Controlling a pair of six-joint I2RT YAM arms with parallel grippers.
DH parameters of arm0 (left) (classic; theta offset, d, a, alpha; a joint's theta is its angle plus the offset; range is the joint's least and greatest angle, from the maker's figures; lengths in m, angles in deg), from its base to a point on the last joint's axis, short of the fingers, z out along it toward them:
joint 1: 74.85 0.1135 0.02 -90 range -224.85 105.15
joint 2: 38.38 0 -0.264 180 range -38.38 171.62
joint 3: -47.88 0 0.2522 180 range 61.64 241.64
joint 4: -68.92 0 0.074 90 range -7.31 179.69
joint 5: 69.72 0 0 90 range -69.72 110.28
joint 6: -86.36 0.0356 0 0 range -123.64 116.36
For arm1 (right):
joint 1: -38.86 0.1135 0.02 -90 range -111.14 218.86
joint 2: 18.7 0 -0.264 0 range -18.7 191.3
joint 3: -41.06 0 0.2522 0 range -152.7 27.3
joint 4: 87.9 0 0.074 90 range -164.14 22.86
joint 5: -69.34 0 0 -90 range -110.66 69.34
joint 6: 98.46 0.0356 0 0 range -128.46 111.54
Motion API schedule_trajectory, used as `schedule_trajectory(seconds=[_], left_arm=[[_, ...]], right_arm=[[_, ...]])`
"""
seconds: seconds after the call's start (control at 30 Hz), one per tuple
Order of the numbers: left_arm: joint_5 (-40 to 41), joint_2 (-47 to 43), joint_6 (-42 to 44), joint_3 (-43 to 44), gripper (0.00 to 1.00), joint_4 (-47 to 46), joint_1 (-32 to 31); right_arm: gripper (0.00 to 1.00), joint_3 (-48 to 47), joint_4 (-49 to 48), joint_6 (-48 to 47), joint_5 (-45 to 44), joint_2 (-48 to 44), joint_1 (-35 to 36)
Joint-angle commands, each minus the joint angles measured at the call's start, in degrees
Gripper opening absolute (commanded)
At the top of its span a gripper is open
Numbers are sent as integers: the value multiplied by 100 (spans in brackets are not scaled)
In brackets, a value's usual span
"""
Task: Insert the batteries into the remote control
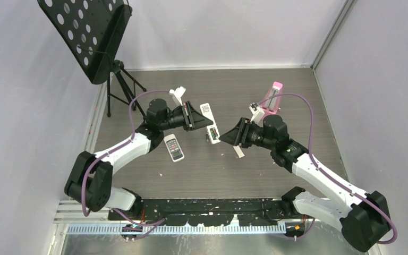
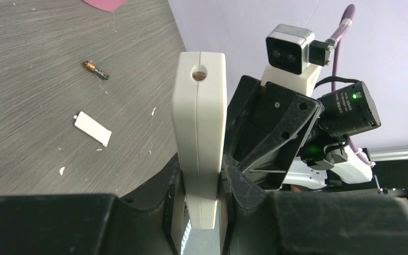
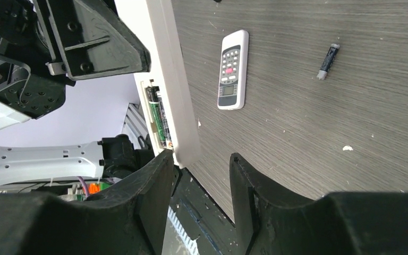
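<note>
Loading step is running. Left jaws are clamping the remote control (image 2: 199,122) edge-up above the tabletop (image 3: 308,133), its bay open and one battery (image 3: 158,114) sitting inside. Right jaws are hanging half-open and empty just beside the bay. Likely next: fetching the loose battery (image 3: 328,61), which is lying on open tabletop, near the other remote (image 3: 232,69).
</note>
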Motion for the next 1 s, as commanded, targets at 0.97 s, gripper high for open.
schedule_trajectory(seconds=[0.97], left_arm=[[-144,11,-455,-119,0,-877,-73]], right_arm=[[16,-1327,1538,-1590,-632,1093,60]])
